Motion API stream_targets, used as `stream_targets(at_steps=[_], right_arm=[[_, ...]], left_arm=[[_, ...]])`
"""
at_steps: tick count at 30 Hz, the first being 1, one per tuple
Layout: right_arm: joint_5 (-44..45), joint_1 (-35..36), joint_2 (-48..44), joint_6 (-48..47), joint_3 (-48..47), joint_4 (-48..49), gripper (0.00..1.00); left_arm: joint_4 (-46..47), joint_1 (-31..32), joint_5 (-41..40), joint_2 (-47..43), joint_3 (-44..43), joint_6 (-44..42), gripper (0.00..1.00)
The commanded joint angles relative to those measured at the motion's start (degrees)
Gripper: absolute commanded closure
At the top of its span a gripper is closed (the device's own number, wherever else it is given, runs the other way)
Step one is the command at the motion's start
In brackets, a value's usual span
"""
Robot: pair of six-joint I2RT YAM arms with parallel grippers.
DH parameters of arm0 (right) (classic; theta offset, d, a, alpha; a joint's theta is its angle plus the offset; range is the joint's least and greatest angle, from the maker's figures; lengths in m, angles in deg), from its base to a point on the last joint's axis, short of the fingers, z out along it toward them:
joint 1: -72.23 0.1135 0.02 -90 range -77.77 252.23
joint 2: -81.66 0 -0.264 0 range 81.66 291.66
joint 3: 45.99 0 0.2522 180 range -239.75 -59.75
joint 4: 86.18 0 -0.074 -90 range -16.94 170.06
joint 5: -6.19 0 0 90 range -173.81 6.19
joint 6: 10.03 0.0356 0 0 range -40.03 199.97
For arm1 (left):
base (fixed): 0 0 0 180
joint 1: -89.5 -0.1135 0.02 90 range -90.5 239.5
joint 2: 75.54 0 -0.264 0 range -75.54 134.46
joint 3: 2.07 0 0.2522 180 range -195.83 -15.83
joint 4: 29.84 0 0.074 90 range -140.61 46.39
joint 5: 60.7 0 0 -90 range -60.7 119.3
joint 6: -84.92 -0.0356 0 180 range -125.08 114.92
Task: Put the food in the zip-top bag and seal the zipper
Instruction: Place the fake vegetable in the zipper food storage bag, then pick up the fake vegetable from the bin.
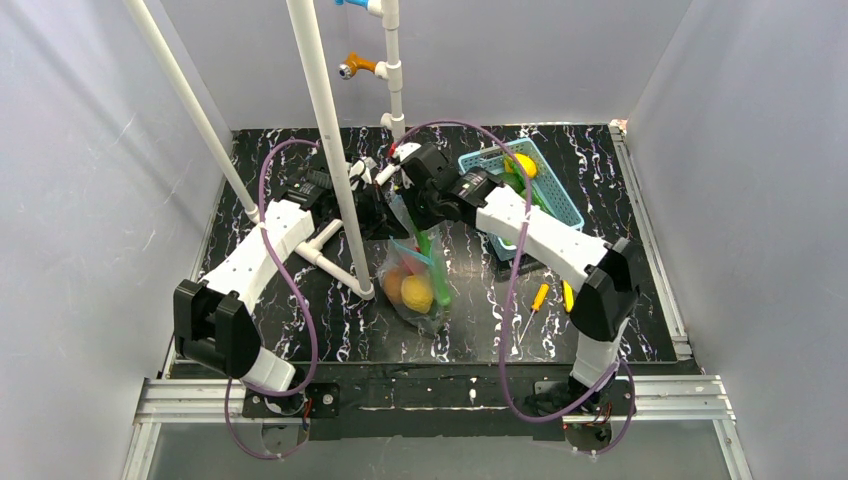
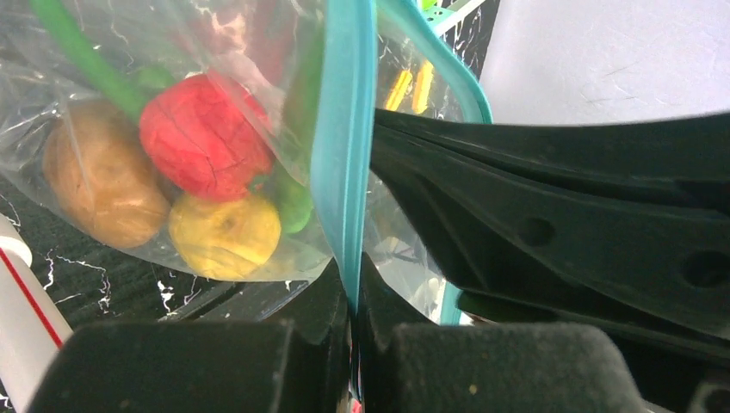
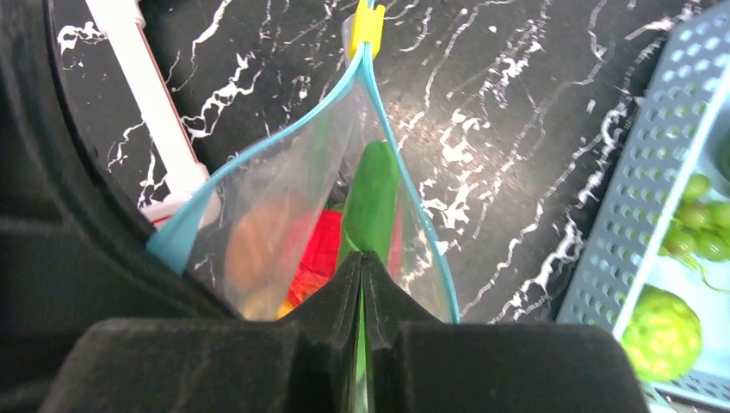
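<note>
Jaws of the left gripper (image 2: pixel 353 301) are pinched tight on the teal zipper (image 2: pixel 344 129) of the single zip-top bag (image 2: pixel 400 232), the strip running straight up from between them. The right gripper (image 3: pixel 362 262) sits at the bag's gaping mouth with its jaws drawn almost together. Whether they nip the plastic cannot be told, but they do not hold the green pod (image 3: pixel 372 194) just beyond them. The bag hangs between the two grippers, its lower end resting on the black marbled counter (image 3: pixel 516 86), and one yellow slider tab (image 3: pixel 368 26) caps the far end of the zipper. Inside the bag lie one red piece (image 2: pixel 202 138), one brown-orange fruit (image 2: pixel 103 176) and one yellow fruit (image 2: pixel 225 234), pressed together below the pod. To the right of the bag stands one light-blue basket (image 3: pixel 637 189) holding a yellow-green fruit (image 3: pixel 661 331) and a bunch of green grapes (image 3: pixel 697 228). Two orange-handled screwdrivers (image 1: pixel 538 297) lie side by side on the counter nearer the arm bases.
</note>
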Motion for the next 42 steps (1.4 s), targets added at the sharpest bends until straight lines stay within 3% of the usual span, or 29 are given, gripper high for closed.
stream_targets(at_steps=[1, 10, 17, 22, 34, 37, 42], right_arm=[[-3.3, 0.7, 4.7, -1.6, -1.8, 5.2, 0.92], [-5.6, 0.5, 6.4, -1.9, -7.3, 2.1, 0.9], [-4.9, 0.5, -1.9, -0.5, -12.1, -4.7, 0.79], [-0.5, -0.3, -9.6, -1.0, -7.3, -4.8, 0.7], [-13.2, -16.0, -16.3, 0.9, 5.8, -0.2, 0.23], [-11.5, -21.7, -16.4, -0.4, 7.8, 2.5, 0.21], [-14.2, -28.2, -12.5, -2.6, 6.7, 4.7, 0.3]], left_arm=[[-0.8, 0.2, 1.4, -2.8, 1.2, -1.0, 1.0], [-0.8, 0.2, 0.9, -3.6, 2.5, -1.3, 1.0], [-1.4, 0.2, 0.7, -3.8, 1.7, -1.5, 1.0], [-1.6, 0.2, 1.0, -3.4, 0.6, -1.5, 1.0], [-2.8, 0.2, 1.0, -3.2, -1.6, -1.9, 1.0], [-3.3, 0.2, 1.1, -1.8, -4.2, -2.1, 1.0], [-5.4, 0.2, 1.2, 1.1, -10.1, -3.0, 1.0]])
